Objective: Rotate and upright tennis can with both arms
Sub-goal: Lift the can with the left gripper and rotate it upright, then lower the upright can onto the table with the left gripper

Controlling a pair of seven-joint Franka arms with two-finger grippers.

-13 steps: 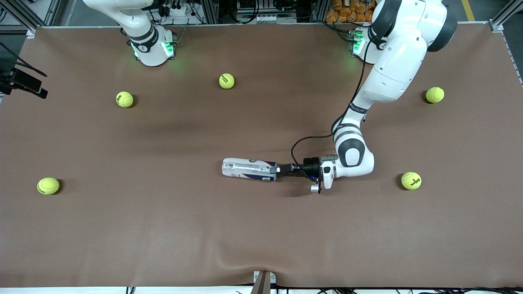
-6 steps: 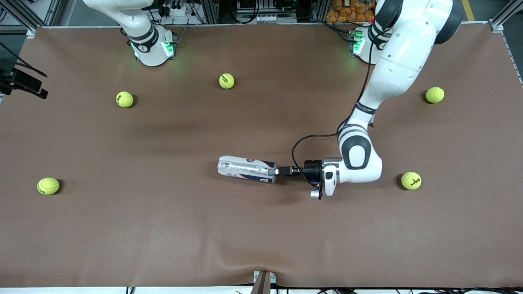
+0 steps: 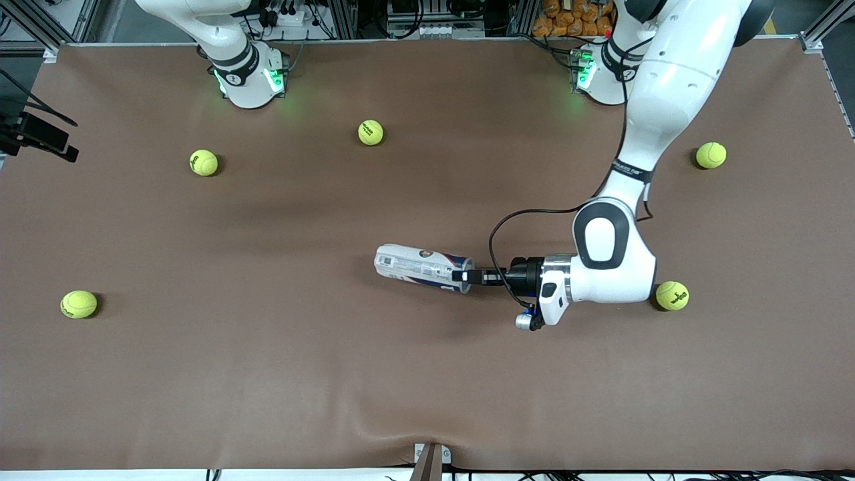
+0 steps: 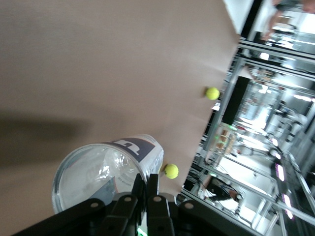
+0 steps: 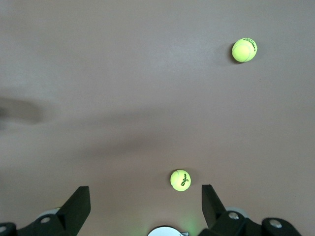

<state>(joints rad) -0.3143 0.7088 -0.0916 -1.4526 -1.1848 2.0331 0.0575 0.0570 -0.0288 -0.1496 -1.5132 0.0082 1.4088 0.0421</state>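
The tennis can (image 3: pixel 421 266), clear with a navy band and a white W, is held tilted in the air above the middle of the table, open mouth toward the left arm's end. My left gripper (image 3: pixel 467 275) is shut on the rim at that mouth, one finger inside and one outside. In the left wrist view the can (image 4: pixel 106 169) fills the lower part, and the gripper (image 4: pixel 145 183) pinches its rim. My right gripper (image 5: pixel 145 209) is open and empty, high over the table near its own base, where the right arm (image 3: pixel 227 47) waits. It is at the far left edge of the front view.
Several yellow-green tennis balls lie scattered on the brown table: one (image 3: pixel 672 295) beside the left arm's elbow, one (image 3: pixel 711 155) farther back, and others (image 3: pixel 371 132) (image 3: pixel 204 162) (image 3: pixel 79 304) toward the right arm's end. A cable (image 3: pixel 497 230) loops off the left wrist.
My left gripper has risen, lifting the can with it. The can has turned slightly. The right arm has not moved.
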